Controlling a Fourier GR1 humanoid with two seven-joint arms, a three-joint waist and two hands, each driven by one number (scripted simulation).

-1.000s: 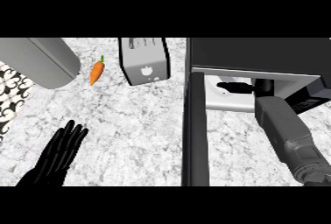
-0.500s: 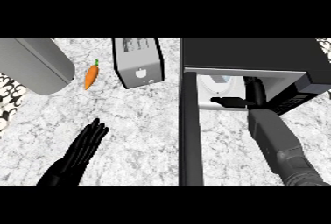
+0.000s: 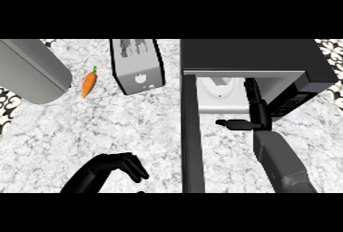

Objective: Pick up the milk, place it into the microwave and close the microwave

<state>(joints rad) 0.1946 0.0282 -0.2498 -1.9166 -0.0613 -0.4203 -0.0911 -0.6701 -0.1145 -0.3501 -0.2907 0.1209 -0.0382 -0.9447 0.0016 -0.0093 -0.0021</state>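
A white and grey marbled surface (image 3: 134,122) fills nearly the whole view, seen steeply from above and lit evenly, with only faint shadow beside what stands on it. At its far left edge (image 3: 5,97) and again at its top right corner (image 3: 332,47) runs a strip of black and white patterned tile. No window or lamp shows.

The robot's right forearm (image 3: 281,161) was a smooth grey block ending in a slim black right hand (image 3: 249,121). The left hand (image 3: 110,170) was glossy black throughout.
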